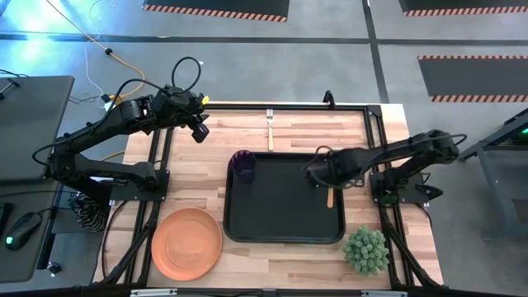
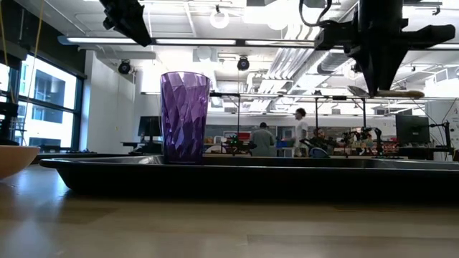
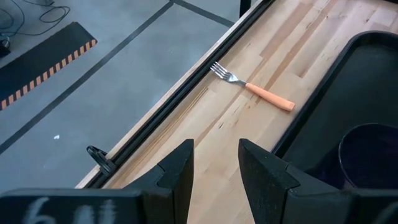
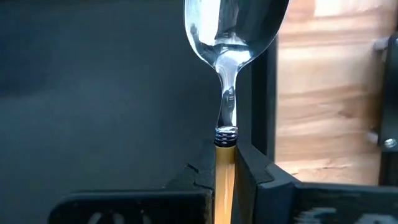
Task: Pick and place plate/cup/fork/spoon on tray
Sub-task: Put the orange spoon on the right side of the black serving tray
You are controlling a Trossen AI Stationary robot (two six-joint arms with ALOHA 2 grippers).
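Note:
My right gripper [image 1: 320, 175] is shut on the spoon [image 4: 227, 74], with its silver bowl and orange handle, over the right part of the black tray [image 1: 285, 223]. The purple cup [image 1: 242, 164] stands upright in the tray's far left corner and shows in the low view [image 2: 184, 117]. The fork [image 1: 270, 128] lies flat on the table beyond the tray's far rim. The orange plate [image 1: 187, 242] lies on the table left of the tray. My left gripper [image 3: 215, 174] is open and empty, high over the table's far left. My right gripper pinches the spoon's orange handle [image 4: 224, 168] between its two fingers, just behind the metal collar at the neck. The fingers point down and lie across the spoon. The spoon hangs about level, clear above the tray, with its handle end [image 1: 330, 198] toward the near edge.
A small green plant [image 1: 366, 250] stands at the table's near right corner. Black frame rails run along the table's left, right and far edges. People stand far off in the room behind the table [image 2: 300, 130].

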